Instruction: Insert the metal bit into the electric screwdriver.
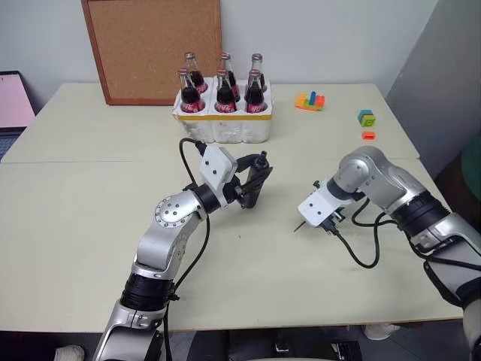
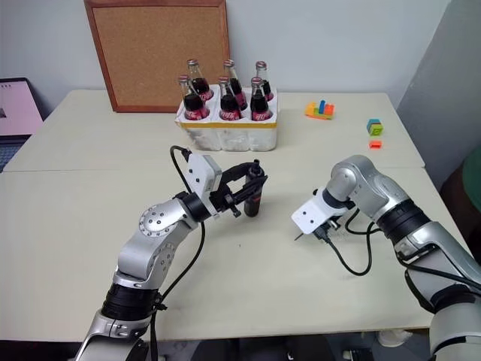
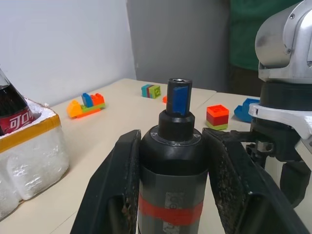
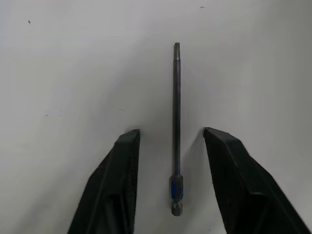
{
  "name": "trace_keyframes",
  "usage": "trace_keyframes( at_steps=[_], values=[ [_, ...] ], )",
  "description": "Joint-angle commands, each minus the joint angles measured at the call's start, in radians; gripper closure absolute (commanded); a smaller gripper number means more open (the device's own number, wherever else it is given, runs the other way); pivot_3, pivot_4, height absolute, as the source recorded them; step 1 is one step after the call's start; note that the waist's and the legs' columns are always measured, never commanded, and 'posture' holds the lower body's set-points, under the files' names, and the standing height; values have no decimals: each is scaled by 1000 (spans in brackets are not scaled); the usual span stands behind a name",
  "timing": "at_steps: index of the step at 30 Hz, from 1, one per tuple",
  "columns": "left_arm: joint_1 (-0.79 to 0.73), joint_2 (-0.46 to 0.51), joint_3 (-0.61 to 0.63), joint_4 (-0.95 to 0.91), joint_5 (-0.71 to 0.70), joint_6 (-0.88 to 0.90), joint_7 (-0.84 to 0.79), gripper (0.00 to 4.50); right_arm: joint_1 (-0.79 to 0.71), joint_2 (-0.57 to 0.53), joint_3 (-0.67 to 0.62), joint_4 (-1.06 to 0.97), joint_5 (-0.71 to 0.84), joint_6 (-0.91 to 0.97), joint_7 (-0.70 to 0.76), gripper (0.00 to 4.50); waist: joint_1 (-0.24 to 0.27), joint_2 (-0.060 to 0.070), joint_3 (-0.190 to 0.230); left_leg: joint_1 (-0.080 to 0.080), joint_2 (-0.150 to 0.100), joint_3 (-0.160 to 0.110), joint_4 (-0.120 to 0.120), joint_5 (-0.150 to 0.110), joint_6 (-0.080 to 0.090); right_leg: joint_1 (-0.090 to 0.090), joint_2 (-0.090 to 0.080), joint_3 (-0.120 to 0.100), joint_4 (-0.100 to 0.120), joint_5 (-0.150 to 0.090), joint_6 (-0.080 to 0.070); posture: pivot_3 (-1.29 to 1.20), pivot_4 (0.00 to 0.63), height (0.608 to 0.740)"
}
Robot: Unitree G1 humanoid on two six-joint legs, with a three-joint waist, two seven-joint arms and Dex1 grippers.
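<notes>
My left gripper is shut on the electric screwdriver, a stubby black cylinder with a red band, held above the table with its bluish tip pointing up. The metal bit, a thin dark rod with a blue ring near one end, lies flat on the table. My right gripper points down over it, a finger on either side and a gap to the rod on both sides. In the left eye view the right gripper is low over the table, to the right of the screwdriver.
A white foam crate of cola bottles stands behind the grippers, with a cork board leaning on the wall. Toy bricks, a green-blue cube and an orange brick lie at the far right. A black cable loops beside the right wrist.
</notes>
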Motion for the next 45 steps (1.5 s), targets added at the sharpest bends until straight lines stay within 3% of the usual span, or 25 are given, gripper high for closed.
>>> trace_keyframes(
  at_steps=[1,5,13,24,28,31,36,40,45],
  values=[
    [-7,-7,13,-20,-2,-22,3,2882,-10,12,4,26,-50,-3,-1,3689,0,0,0,0,0,0,0,0,0,0,0,0,0,0,0,0,150,740],
    [-10,-12,10,-14,0,-25,4,2882,-10,16,-5,16,-58,2,0,4459,0,0,0,0,0,0,0,1,0,0,0,0,0,2,0,0,150,740],
    [-18,-17,15,-13,-3,-23,4,2882,35,-20,-100,-91,13,75,-15,4500,4,0,0,-1,0,0,0,1,0,0,0,0,-1,2,0,0,150,740],
    [-59,-38,60,-68,-66,68,37,2882,430,-172,-561,-671,418,633,-100,4500,28,0,0,-5,-1,0,-1,1,0,-2,-2,-1,-4,1,1,0,150,740],
    [-63,-41,64,-79,-83,92,37,2882,511,-116,-742,-834,609,929,-225,4500,27,0,0,-5,-1,0,-1,1,0,-2,-2,0,-3,1,1,0,150,740],
    [-57,-41,58,-101,-104,118,32,2882,484,-19,-901,-920,759,1146,-380,4500,27,0,0,-4,-1,0,-1,1,0,-2,-2,-1,-3,0,1,0,150,740],
    [-49,-42,53,-135,-137,161,23,2882,403,158,-1062,-1012,948,1355,-633,4500,27,0,0,-4,-2,-1,-1,1,-1,-2,-2,-1,-2,1,1,0,150,740],
    [-35,-45,48,-149,-146,179,28,2882,318,303,-1122,-1050,1068,1439,-824,4500,23,0,0,-4,-1,0,-1,1,-1,-2,-1,0,-2,0,1,0,150,740],
    [5,-44,23,-163,-128,169,27,2882,274,381,-1101,-1065,1155,1469,-974,4500,24,0,0,-6,-1,0,-1,1,0,-3,0,0,-2,0,1,0,150,740]
  ],
)
